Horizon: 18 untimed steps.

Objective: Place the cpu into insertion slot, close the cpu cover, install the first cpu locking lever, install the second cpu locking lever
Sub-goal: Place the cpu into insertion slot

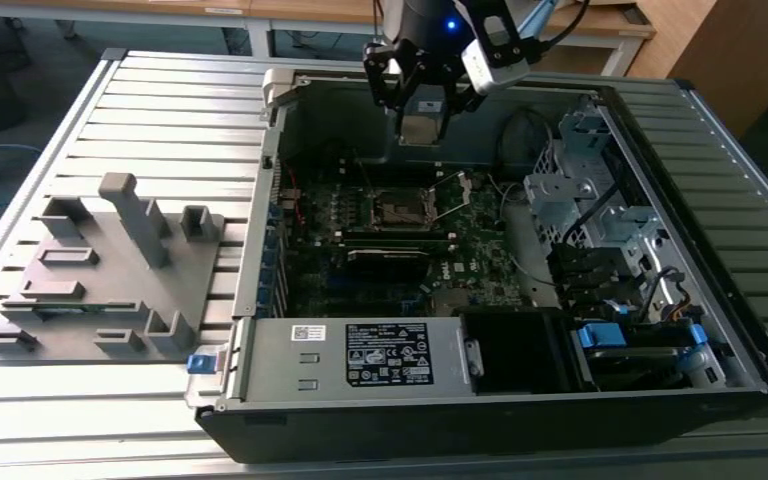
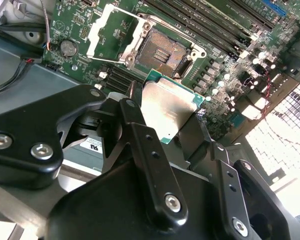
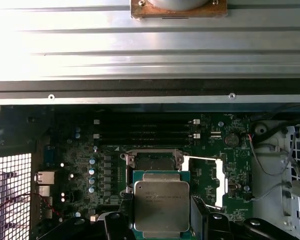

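Note:
My gripper hangs over the open computer case, shut on the cpu, a flat square chip with a dull silver top. In both wrist views the cpu sits between the black fingers, tilted and clear of the board. The insertion slot lies open below it, with its dark contact field showing. The cpu cover stands swung up beside the slot. I cannot make out the locking levers.
A grey fixture plate with upright blocks lies at the exterior view's left. The power supply closes the case's near side. Drive cages and cables fill the exterior view's right. Long memory slots run beside the socket.

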Available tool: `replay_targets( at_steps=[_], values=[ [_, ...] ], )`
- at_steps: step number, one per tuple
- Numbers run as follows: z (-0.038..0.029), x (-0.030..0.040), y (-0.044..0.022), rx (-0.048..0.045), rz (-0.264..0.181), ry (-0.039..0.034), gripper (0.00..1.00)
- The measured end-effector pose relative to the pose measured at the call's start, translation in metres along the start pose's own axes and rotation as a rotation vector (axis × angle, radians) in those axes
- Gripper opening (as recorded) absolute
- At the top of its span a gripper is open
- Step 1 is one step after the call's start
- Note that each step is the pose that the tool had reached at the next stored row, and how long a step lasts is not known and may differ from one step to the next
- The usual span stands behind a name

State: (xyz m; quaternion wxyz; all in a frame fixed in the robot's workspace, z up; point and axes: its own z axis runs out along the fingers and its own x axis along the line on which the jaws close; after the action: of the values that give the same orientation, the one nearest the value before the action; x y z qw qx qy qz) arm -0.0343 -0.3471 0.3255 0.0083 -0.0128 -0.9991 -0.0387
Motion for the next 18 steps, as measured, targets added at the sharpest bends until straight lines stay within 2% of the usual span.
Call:
replay_targets(
  at_steps=[18],
  values=[
    [0.0022,0.0000,-0.0002,-0.0001,0.000,-0.0001,0.54]
  ],
)
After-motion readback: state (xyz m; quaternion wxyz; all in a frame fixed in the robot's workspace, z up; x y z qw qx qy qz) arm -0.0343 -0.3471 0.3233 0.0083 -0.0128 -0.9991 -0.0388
